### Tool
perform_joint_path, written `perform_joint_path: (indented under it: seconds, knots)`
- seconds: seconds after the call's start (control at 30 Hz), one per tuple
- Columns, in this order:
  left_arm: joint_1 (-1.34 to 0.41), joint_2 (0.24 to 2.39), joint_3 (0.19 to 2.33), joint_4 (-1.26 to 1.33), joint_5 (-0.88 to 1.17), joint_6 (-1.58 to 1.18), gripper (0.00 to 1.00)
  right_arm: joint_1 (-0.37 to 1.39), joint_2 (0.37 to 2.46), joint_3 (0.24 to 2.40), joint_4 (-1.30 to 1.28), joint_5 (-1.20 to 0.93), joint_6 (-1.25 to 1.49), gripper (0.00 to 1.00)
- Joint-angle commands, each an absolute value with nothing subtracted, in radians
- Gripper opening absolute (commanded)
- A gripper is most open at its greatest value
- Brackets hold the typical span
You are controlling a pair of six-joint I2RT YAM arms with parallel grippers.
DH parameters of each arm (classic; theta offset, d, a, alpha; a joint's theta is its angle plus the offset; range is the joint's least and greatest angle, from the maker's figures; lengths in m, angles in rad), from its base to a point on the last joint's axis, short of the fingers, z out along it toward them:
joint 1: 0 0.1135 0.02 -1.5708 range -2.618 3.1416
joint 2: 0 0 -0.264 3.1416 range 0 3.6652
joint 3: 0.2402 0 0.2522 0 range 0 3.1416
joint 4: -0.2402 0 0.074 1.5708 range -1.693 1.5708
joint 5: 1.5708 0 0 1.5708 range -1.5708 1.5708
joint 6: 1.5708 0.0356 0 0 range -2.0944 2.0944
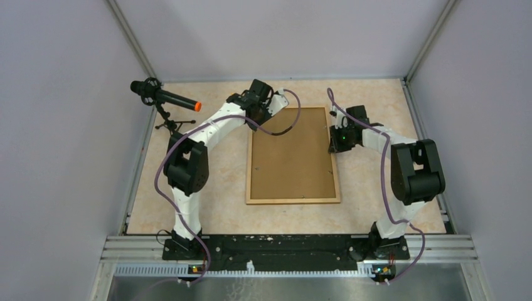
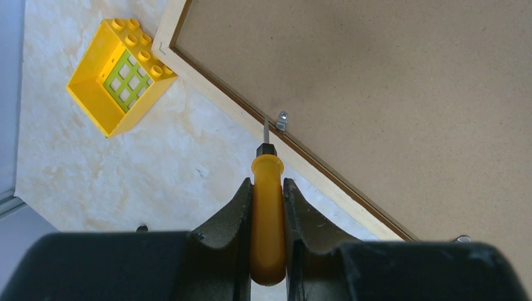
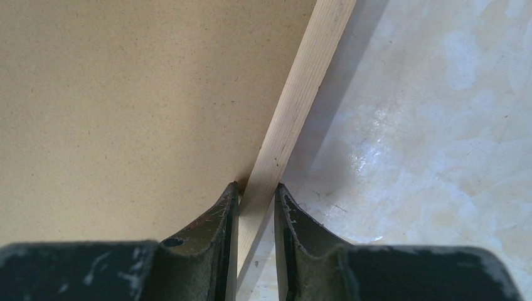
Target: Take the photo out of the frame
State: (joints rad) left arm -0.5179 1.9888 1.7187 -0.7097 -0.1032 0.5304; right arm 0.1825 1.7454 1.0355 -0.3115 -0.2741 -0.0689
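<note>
The frame (image 1: 292, 157) lies face down on the table, its brown fibreboard back (image 2: 376, 94) up. The photo is hidden under the back. My left gripper (image 1: 255, 120) is at the frame's far left edge, shut on a yellow-handled screwdriver (image 2: 268, 213). The screwdriver's tip touches the rim right beside a small metal tab (image 2: 281, 120) on that edge. My right gripper (image 1: 335, 142) is at the frame's right edge. In the right wrist view the gripper (image 3: 257, 186) is closed across the pale wooden rim (image 3: 295, 113), one finger on the back (image 3: 125, 94), one on the outer side.
A yellow toy window brick (image 2: 119, 75) lies on the table just past the frame's far left corner. A black microphone with an orange tip (image 1: 164, 97) stands on a small tripod at the far left. A second metal tab (image 2: 462, 239) shows further along the rim. Grey walls enclose the table.
</note>
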Motion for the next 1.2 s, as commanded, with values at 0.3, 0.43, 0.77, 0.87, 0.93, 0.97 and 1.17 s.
perform_joint_path:
  seconds: [0.3, 0.43, 0.77, 0.87, 0.93, 0.97, 1.17]
  knots:
    - [-0.514, 2.024, 1.742, -0.652, -0.147, 0.539, 0.0, 0.181, 1.781, 1.009, -0.423, -0.35, -0.11, 0.0]
    - [-0.515, 2.027, 1.731, -0.657, -0.151, 0.543, 0.0, 0.177, 1.787, 1.013, -0.425, -0.355, -0.11, 0.0]
    - [-0.517, 2.037, 1.72, -0.706, -0.127, 0.542, 0.0, 0.173, 1.798, 1.018, -0.426, -0.365, -0.109, 0.0]
    - [-0.518, 2.041, 1.72, -0.722, -0.119, 0.541, 0.0, 0.173, 1.798, 1.018, -0.427, -0.362, -0.11, 0.0]
    - [-0.52, 2.04, 1.721, -0.732, -0.113, 0.536, 0.0, 0.172, 1.799, 1.018, -0.426, -0.362, -0.11, 0.0]
    - [-0.523, 2.039, 1.722, -0.74, -0.111, 0.534, 0.0, 0.172, 1.799, 1.017, -0.425, -0.362, -0.11, 0.0]
    - [-0.543, 2.024, 1.734, -0.791, -0.09, 0.512, 0.0, 0.172, 1.8, 1.018, -0.422, -0.363, -0.108, 0.0]
